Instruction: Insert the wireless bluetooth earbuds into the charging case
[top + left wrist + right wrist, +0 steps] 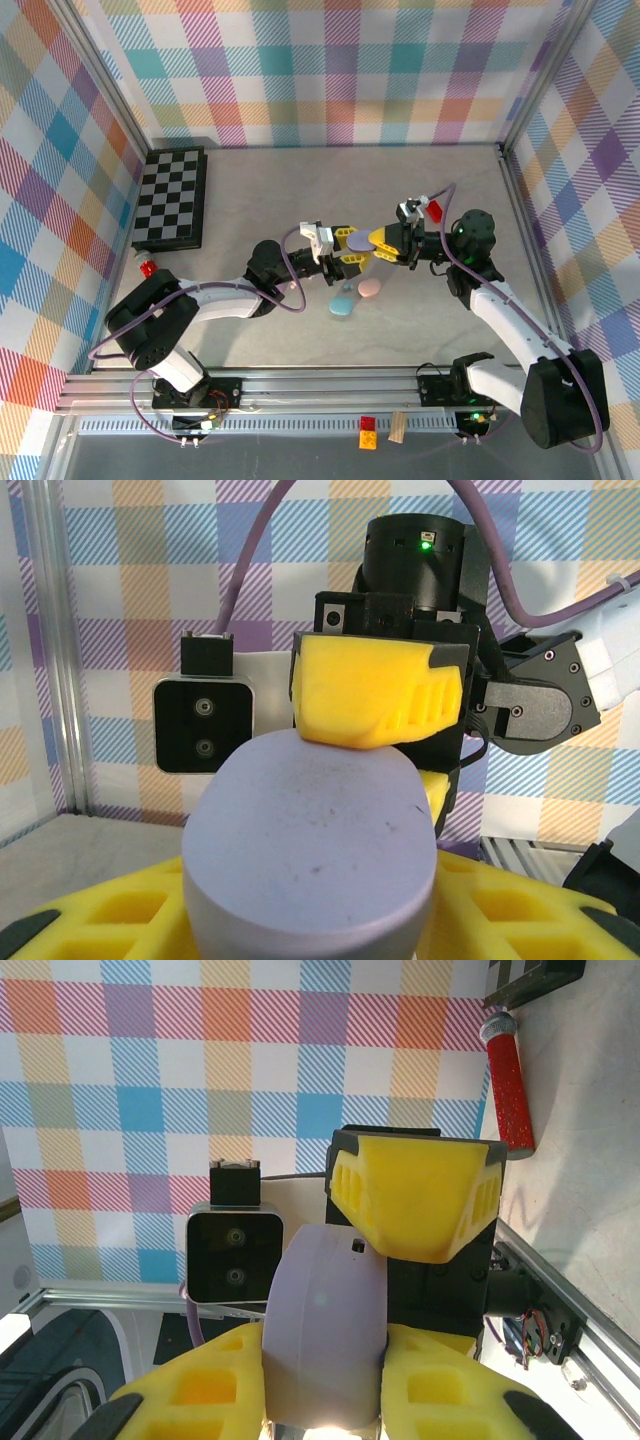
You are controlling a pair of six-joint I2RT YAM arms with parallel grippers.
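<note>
The lilac charging case is held up mid-air, clamped by the left gripper and the right gripper both, with a pink case and a pale blue case parked on the table just below.

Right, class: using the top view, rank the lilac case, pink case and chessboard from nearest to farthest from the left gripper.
1. lilac case, clamped in the left gripper itself, mid-scene.
2. pink case, lying just below it in the picture.
3. chessboard, far left by the wall.
</note>
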